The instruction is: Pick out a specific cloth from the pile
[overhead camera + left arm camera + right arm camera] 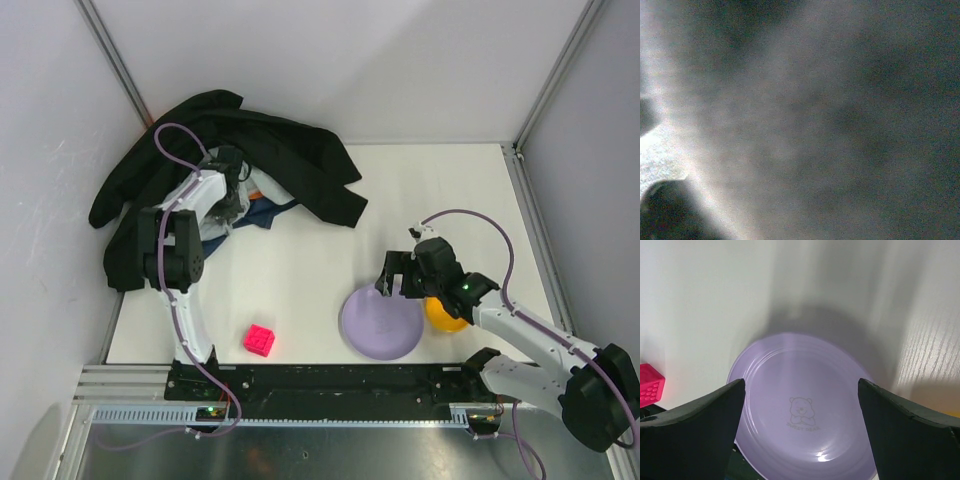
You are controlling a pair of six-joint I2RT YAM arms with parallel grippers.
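Two findings: left gripper (232, 190) sunk in the mostly black garment pile (300, 150), beside the dark navy fabric cloth (270, 213); whether it is apart or together cannot be told. The right gripper (398, 283) hangs spread apart above a lilac round plate (765, 390).

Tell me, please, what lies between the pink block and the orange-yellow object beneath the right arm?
The lilac plate lies between the pink block and the orange-yellow object, as the top view shows.

On the purple plate (805, 375), lower centre of your right wrist view, you'll see a small bear outline with tiny lettering printed under it. Those letters are too small for you to read with certainty
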